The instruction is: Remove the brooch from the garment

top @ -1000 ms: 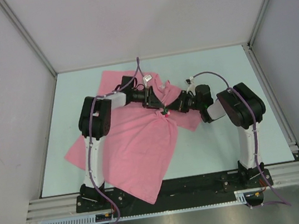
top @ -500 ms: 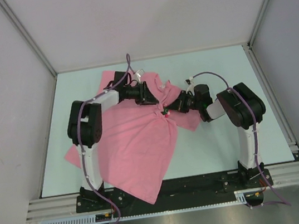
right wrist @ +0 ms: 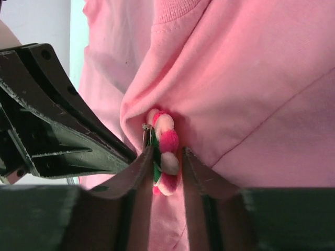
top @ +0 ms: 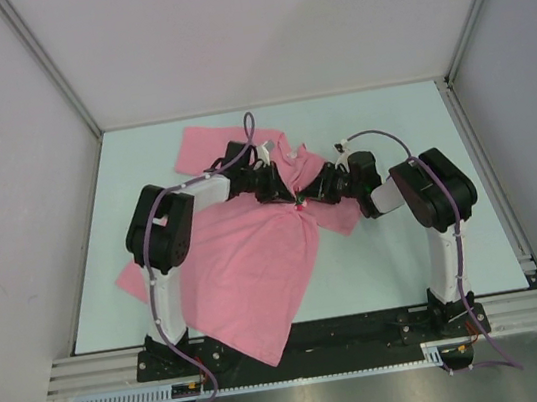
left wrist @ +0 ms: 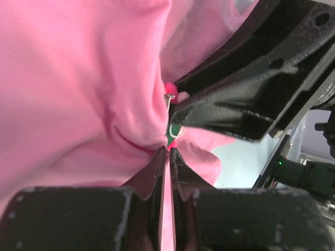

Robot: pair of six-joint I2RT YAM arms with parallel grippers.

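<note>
Your right jaws are partly open around the brooch (right wrist: 165, 142), which is pinned in the bunched garment (top: 248, 265) on the table (top: 388, 122), and your left jaws are closed on cloth just beside it, so a hard pull risks tearing fabric or losing grip.

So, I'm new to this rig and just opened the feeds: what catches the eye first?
The big pink garment sprawled across the middle of the top view. Near its collar the right gripper is partly open around the small flower brooch, and the left gripper clamps a fold of fabric right beside it.
</note>
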